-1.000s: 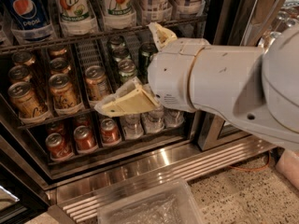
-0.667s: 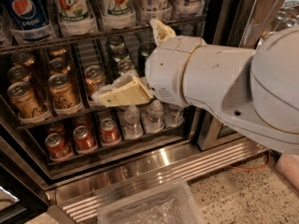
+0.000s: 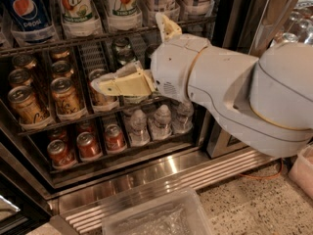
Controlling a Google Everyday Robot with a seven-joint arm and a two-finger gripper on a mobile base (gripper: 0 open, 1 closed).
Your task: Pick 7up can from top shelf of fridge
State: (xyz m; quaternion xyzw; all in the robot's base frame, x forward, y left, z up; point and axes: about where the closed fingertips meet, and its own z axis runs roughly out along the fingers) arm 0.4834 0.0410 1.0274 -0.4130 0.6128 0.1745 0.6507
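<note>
Fridge: its door is seen open, the steel sill is shown at the bottom, and wire racks of cans and bottles are stacked inside.
Arm: a bulky white casing is stretched in from the right, across the front of the racks.
Floor: speckled stone is seen below the sill.
Top shelf: a chrome wire rack with a front rail is set along the upper edge of the view; tall cans are stood on it in clear trays.
Plastic bin: a clear tub is placed on the floor, just before the sill.
Tool: it is held in front of the rack below the top shelf. Its two cream fingers are spread wide, one pointed left over the gold cans, the other raised to the top shelf's rail. Nothing is gripped between them; contact with the cans cannot be judged.
7up can: it is stood upright on the top shelf, just left of the raised finger, untouched.
Second 7up can: it is stood beside the first, to its left.
Pepsi can: blue, it is stood at the shelf's left end.
Red cans: they are lined on the lowest rack, with small bottles beside them.
</note>
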